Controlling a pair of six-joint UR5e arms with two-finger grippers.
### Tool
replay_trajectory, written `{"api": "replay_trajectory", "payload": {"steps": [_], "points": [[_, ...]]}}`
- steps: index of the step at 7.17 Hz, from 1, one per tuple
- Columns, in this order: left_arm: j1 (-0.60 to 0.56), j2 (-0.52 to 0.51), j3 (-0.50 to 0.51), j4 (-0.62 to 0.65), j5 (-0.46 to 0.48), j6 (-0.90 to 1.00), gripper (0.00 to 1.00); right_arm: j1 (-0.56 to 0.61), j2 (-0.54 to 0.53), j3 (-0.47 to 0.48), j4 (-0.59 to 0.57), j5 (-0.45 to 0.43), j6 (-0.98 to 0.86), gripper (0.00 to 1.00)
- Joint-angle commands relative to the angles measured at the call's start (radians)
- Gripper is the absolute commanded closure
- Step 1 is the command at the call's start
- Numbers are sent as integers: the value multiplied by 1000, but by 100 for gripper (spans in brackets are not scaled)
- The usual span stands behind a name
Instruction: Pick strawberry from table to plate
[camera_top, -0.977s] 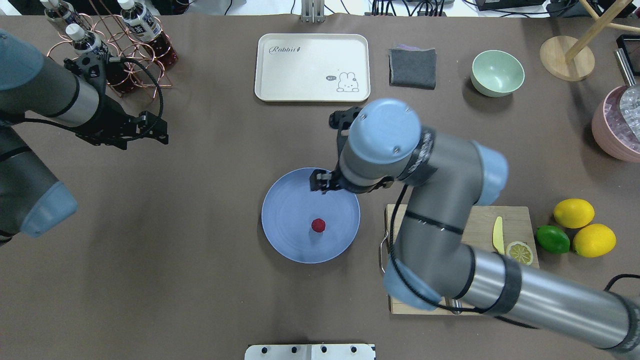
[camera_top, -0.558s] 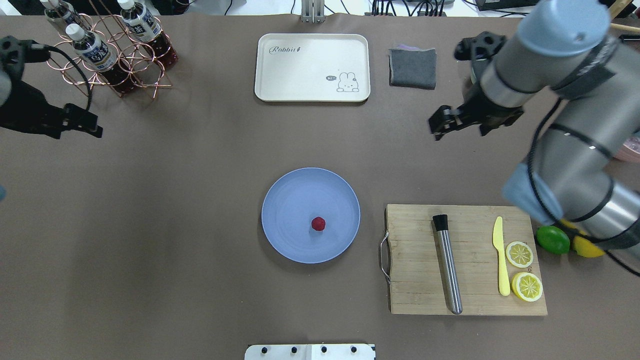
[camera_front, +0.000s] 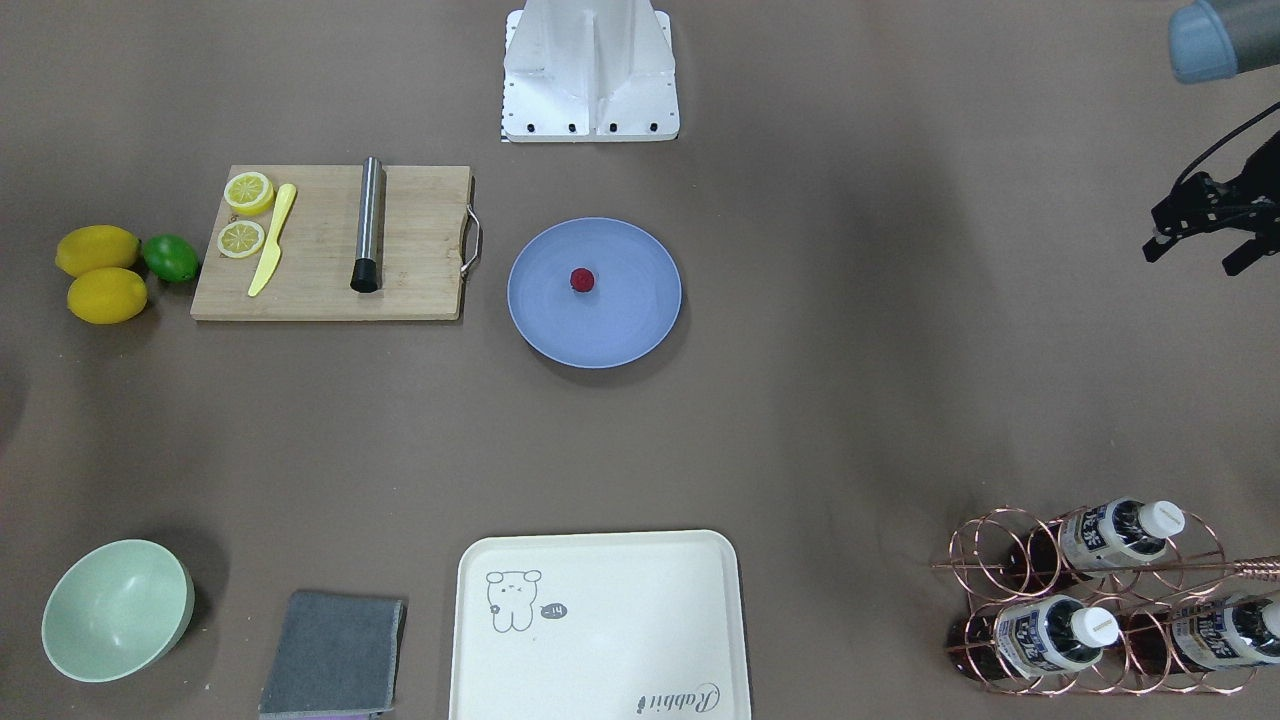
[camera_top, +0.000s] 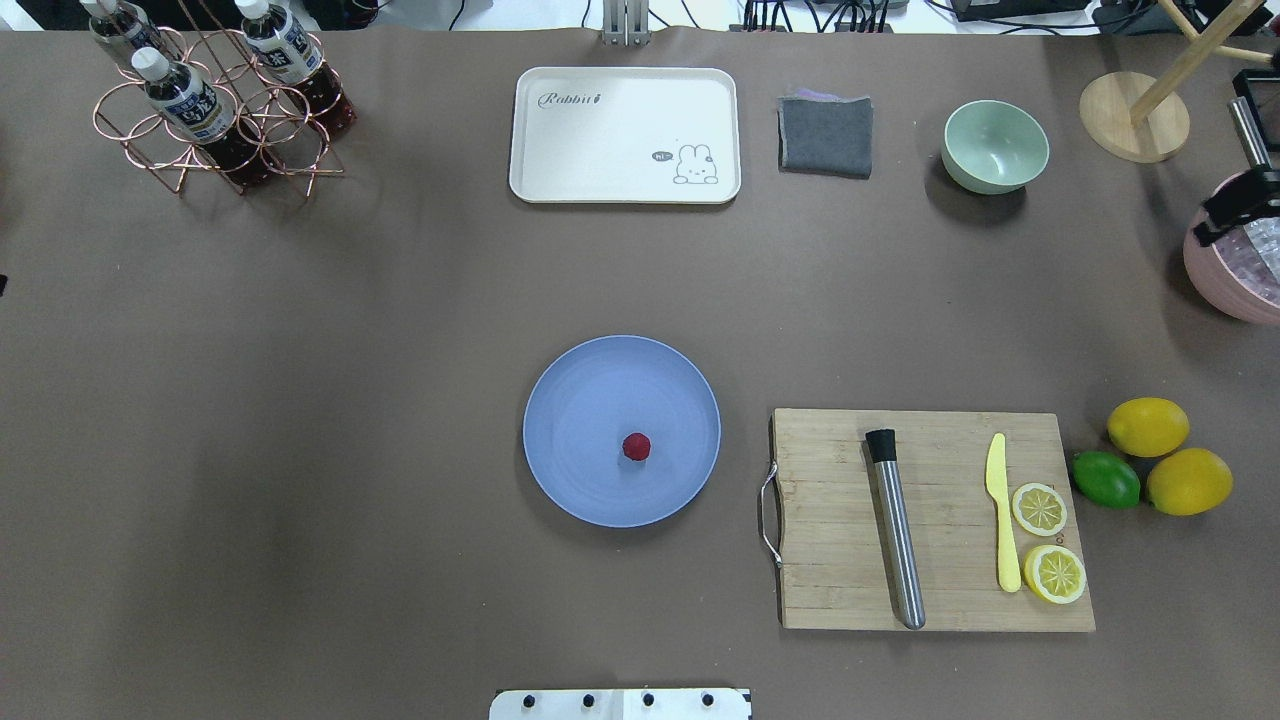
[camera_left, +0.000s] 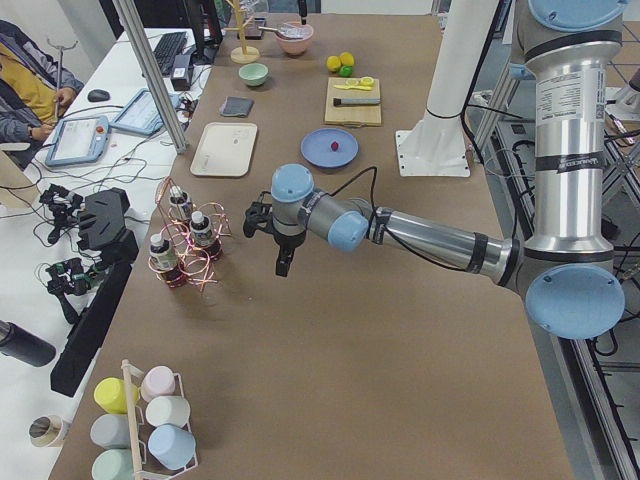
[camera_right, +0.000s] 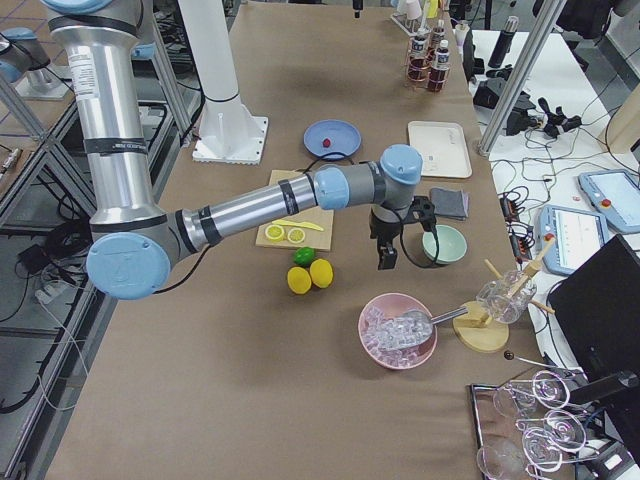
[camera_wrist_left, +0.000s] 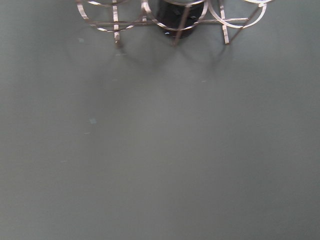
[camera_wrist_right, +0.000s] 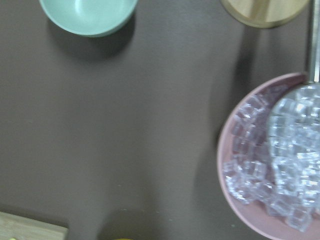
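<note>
The strawberry (camera_top: 636, 447) (camera_front: 582, 279), a tiny dark-red berry, lies on the blue-grey plate (camera_top: 570, 400) (camera_front: 625, 335), a little off its middle. No gripper is near it. My left gripper (camera_front: 1190, 262) (camera_left: 283, 265) hovers open and empty over bare table (camera_top: 300, 450), by the bottle rack, and is outside the overhead view. My right gripper (camera_right: 385, 255) hangs near the pink ice bowl. Only one black finger (camera_top: 1208, 228) of it shows at the overhead view's right edge, but it is open and empty.
A cutting board (camera_top: 840, 520) with a steel muddler (camera_top: 895, 540), a yellow knife and lemon slices lies right of the plate, with lemons and a lime (camera_top: 1105, 478) beyond it. At the back are a cream tray (camera_top: 625, 135), a grey cloth, a green bowl (camera_top: 995, 145), a bottle rack (camera_top: 215, 100) and an ice bowl (camera_wrist_right: 280, 150).
My right arm swung away from over the plate to the table's far right edge. The left arm drew back out of the overhead view. The strawberry stayed put on the plate.
</note>
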Motion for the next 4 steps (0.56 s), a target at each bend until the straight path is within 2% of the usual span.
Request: {"api": "replay_trajectory", "payload": {"steps": [1, 2, 4], "points": [[-80, 33, 64, 6, -3, 121, 3, 133, -38, -116, 1, 5, -237, 0], [-119, 31, 87, 4, -6, 123, 2, 140, -43, -118, 1, 1, -241, 0], [-173, 34, 87, -1, -70, 158, 2, 140, -61, -109, 4, 1, -232, 0]]}}
